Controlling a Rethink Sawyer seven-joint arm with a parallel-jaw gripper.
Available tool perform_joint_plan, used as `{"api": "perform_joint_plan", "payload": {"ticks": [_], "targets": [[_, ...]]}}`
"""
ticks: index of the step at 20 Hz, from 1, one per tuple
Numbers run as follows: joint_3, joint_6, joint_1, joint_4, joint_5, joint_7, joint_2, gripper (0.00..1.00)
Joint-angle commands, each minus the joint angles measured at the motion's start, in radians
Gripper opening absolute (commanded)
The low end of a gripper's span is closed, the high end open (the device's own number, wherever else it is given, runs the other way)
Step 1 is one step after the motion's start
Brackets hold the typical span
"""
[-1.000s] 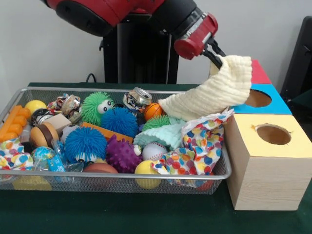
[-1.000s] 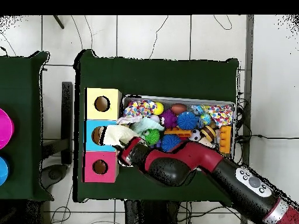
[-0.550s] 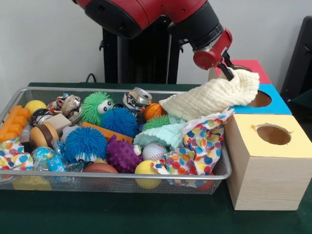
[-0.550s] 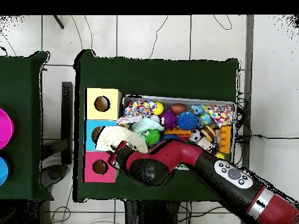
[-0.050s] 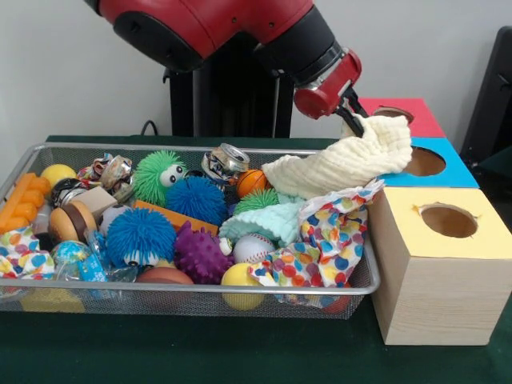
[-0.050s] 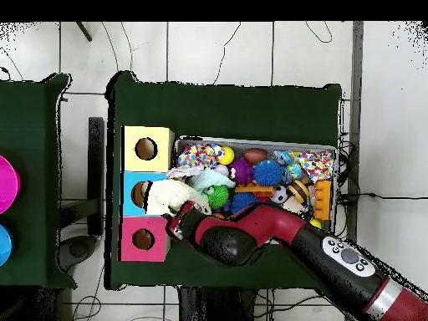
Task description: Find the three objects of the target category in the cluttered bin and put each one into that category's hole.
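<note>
My gripper point(image 5: 358, 122) is shut on the upper end of a cream waffle cloth point(image 5: 340, 164). The cloth hangs slanted from the bin's right end up to the edge of the blue box point(image 5: 458, 173), beside its round hole point(image 5: 423, 162). Its lower end rests on a mint cloth point(image 5: 268, 220) and a dotted colourful cloth point(image 5: 328, 240) that drapes over the bin wall. From above, the cream cloth point(image 6: 169, 196) covers part of the blue box point(image 6: 131, 180), with my gripper point(image 6: 178, 219) right beside it.
The wire bin point(image 5: 184, 290) holds spiky balls, a baseball, crushed cans, blocks and another dotted cloth point(image 5: 20, 254). A yellow-topped box point(image 5: 472, 240) stands nearest and a red-topped box point(image 5: 420, 116) farthest. The arm point(image 6: 276, 238) crosses the bin's edge.
The gripper swung right and down toward the blue box, then drew back slightly left. The cream cloth came with it, and its held end now sits lower by the blue hole.
</note>
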Motion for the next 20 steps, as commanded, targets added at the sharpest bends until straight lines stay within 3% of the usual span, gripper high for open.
{"api": "perform_joint_plan", "payload": {"ticks": [1,12,20], "targets": [[0.024,-0.007,-0.041,-0.096,0.032,0.01,0.064,0.0],[0.084,0.143,-0.13,-0.094,0.082,-0.112,0.033,0.0],[0.015,0.181,-0.119,-0.126,-0.019,-0.172,-0.064,0.0]]}}
